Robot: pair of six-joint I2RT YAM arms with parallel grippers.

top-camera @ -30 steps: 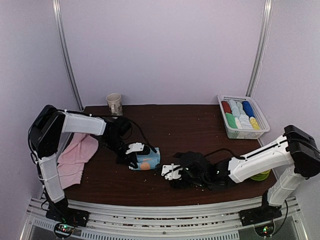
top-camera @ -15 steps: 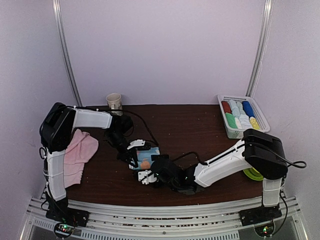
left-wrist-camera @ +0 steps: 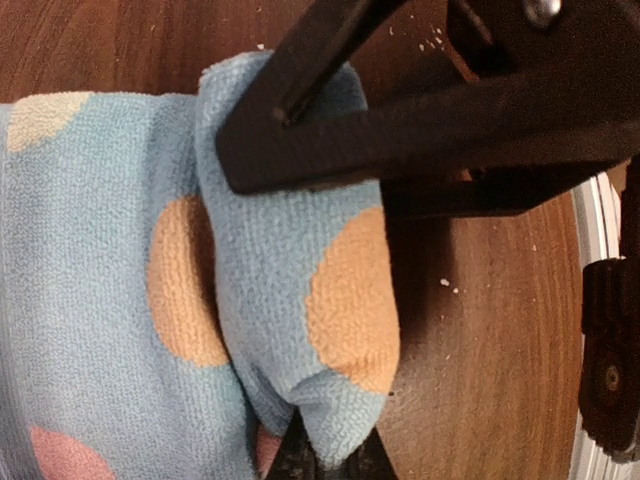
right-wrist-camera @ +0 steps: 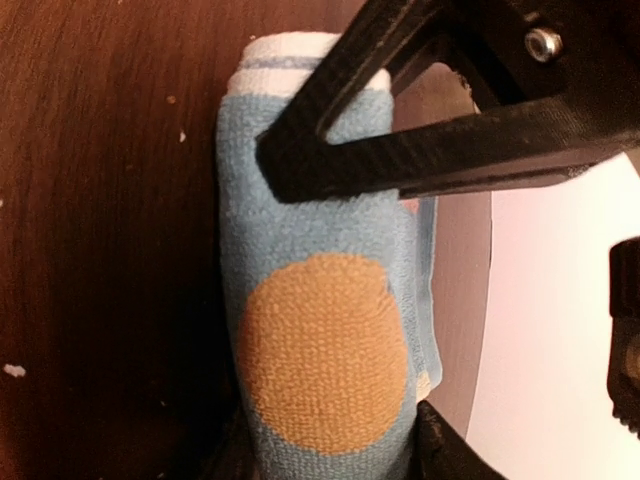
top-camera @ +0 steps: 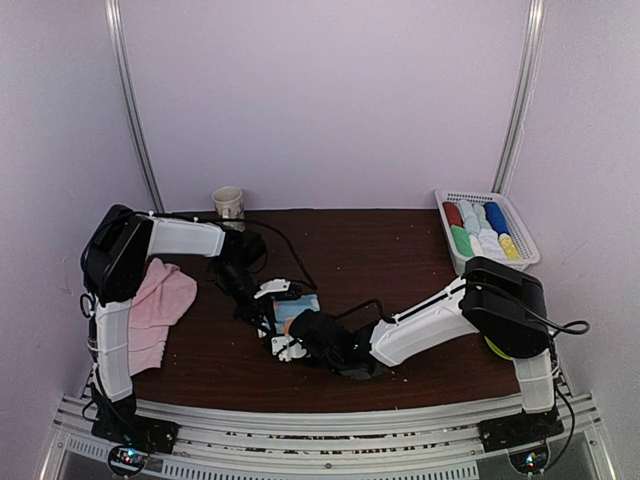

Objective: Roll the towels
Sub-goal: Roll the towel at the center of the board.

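Note:
A light blue towel with orange dots (top-camera: 303,306) lies partly rolled on the dark table, left of centre. In the left wrist view a folded flap of the towel (left-wrist-camera: 280,270) is pinched in my left gripper (left-wrist-camera: 322,458), which is shut on it. My left gripper (top-camera: 272,299) sits at the towel's left side. My right gripper (top-camera: 287,346) reaches in from the right at the towel's near end. In the right wrist view the rolled towel (right-wrist-camera: 320,340) stands between its fingers, and my right gripper (right-wrist-camera: 330,445) is closing on the roll. A pale pink towel hangs over the table's left edge.
A white slatted basket (top-camera: 449,251) holding rolled cloths of several colours stands at the back right. A mug stands at the back left. A green object (top-camera: 497,349) shows behind the right arm's elbow.
My right arm has swung left across the table to the dotted towel, and its jaws have narrowed around the roll. The left gripper has kept its hold in place.

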